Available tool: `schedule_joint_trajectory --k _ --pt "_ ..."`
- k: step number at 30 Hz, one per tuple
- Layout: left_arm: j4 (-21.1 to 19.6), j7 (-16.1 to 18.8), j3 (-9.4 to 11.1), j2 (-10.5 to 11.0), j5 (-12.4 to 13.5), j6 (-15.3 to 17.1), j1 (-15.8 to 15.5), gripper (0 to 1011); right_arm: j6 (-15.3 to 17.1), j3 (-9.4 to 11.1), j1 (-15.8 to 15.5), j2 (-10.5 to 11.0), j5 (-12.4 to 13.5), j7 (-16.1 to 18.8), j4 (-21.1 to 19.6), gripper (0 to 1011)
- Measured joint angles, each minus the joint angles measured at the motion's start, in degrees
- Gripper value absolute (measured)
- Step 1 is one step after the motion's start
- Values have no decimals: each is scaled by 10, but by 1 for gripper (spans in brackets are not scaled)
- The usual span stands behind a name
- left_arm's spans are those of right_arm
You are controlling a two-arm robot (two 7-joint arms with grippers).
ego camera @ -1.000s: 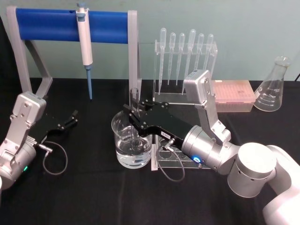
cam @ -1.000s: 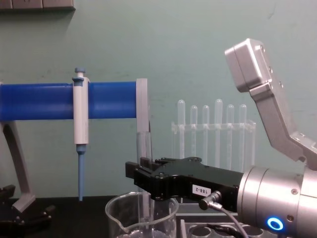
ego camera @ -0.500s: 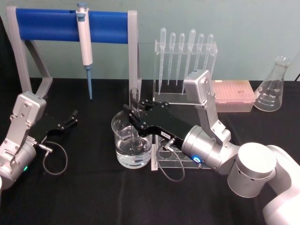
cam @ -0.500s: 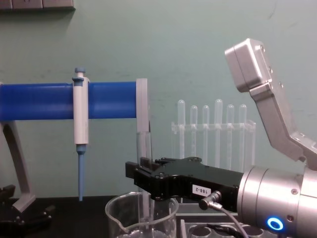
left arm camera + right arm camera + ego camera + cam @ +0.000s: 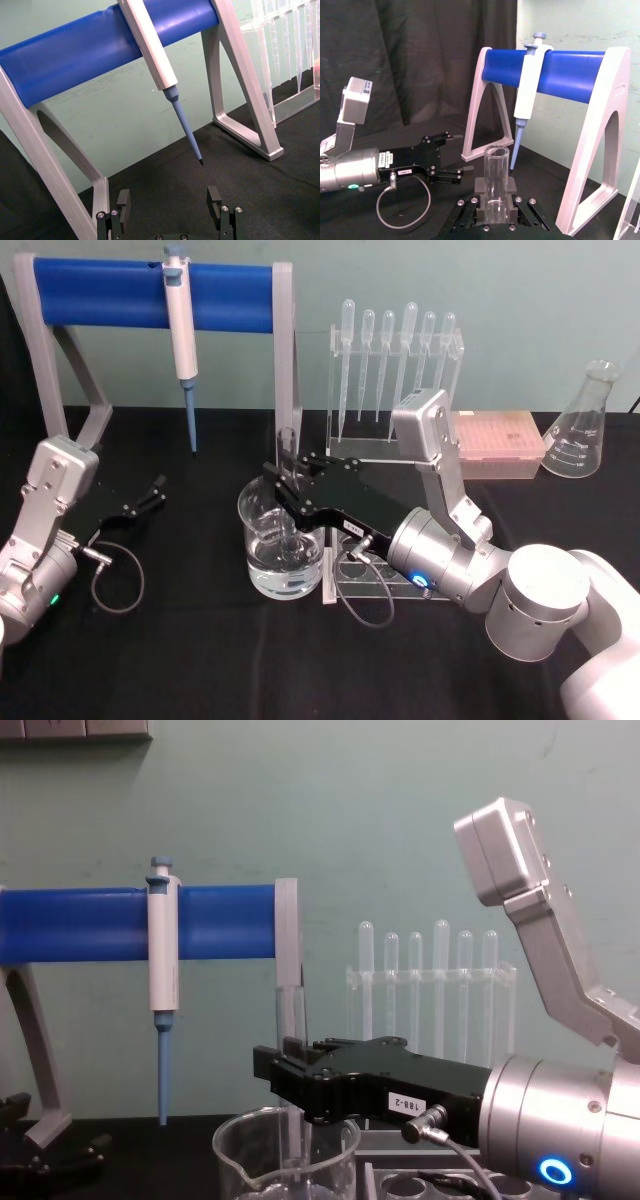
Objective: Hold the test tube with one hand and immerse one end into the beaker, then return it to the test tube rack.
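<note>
The right gripper (image 5: pixel 285 480) has its jaws clamped on the test tube (image 5: pixel 288 452). It holds the tube upright, lower end down inside the beaker (image 5: pixel 255 560) and reaching into the water. A clear rack (image 5: pixel 395 585) stands just right of the beaker. Well left of the beaker, the left gripper (image 5: pixel 155 490) sits low over the black table (image 5: pixel 200 640), jaws spread and empty.

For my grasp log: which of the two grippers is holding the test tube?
The right gripper, shut on the upright test tube, whose lower end is in the beaker. The left gripper sits open and empty near the blue stand.
</note>
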Motion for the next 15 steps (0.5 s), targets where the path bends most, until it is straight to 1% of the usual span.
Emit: schedule_joint_trajectory --k 15 --pt "0 0 0 0 0 0 0 1000 0 0 0 0 0 0 0 241"
